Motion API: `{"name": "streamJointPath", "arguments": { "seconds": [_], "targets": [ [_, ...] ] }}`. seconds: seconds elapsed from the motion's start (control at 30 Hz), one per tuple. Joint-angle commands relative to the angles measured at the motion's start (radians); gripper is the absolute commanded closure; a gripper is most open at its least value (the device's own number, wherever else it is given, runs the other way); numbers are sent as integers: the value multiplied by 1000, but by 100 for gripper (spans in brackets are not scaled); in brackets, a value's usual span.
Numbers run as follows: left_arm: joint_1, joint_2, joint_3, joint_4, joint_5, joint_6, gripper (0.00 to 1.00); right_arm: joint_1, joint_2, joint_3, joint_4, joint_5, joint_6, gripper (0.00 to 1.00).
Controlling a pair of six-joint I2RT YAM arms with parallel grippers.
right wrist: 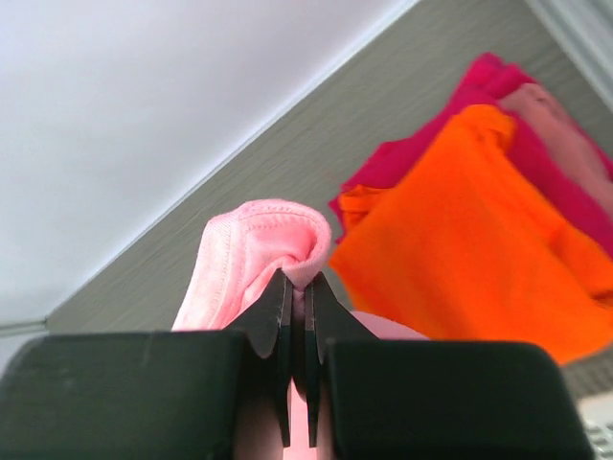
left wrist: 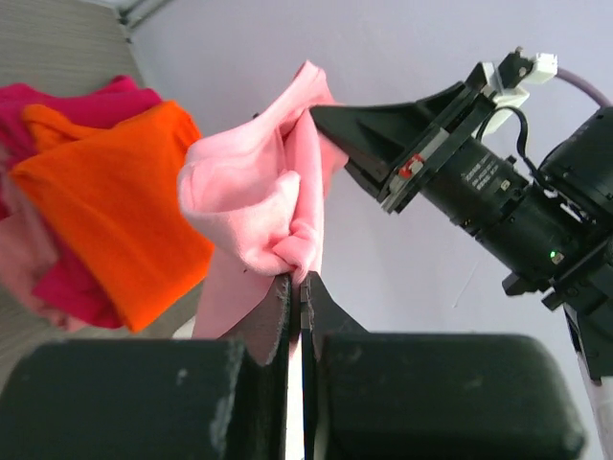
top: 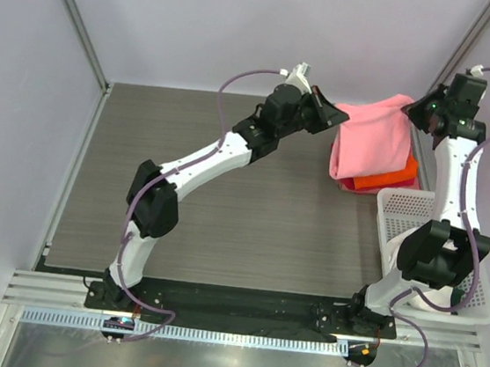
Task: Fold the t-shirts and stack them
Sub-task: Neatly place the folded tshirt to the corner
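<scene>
Both pairs of jaws are pinched shut on the light pink t-shirt (top: 372, 138). In the top view the left gripper (top: 340, 115) holds the upper corner farther from the white basket (top: 400, 221), and the right gripper (top: 412, 109) holds the corner above the basket's far end, so the cloth hangs between them. Under its lower edge, just beyond the basket on the table (top: 252, 202), lies the orange t-shirt (top: 394, 176) on top of the magenta-red t-shirt (top: 352, 187).

In the left wrist view, the closed fingers bite a bunched fold of pink. The right gripper's black fingers meet the same cloth higher up.

In the right wrist view, the jaws meet on a rolled pink hem, with the orange shirt lying on the magenta-red one beyond.
</scene>
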Motion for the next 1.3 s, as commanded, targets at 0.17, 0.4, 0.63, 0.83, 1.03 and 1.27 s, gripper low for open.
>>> {"name": "streamJointPath", "arguments": {
  "seconds": [0.17,0.4,0.63,0.83,1.03,1.27],
  "targets": [
    [-50,243,221,125,-13,-96,100,-92,-95,-56,-22,119,-45,99],
    [-62,375,263,258,-16,-178,100,-103,-108,-83,-20,280,-91,99],
    [-82,334,196,328,-33,-178,100,-106,-179,-96,-2,298,-110,99],
    [-117,252,100,380,-44,-163,100,-106,-275,-119,7,326,-113,99],
    [-152,234,51,414,-46,-184,100,-106,-345,-162,6,407,-108,99],
    [-157,246,28,415,-92,-186,100,-106,-277,-184,10,376,-100,99]
  ]
}}
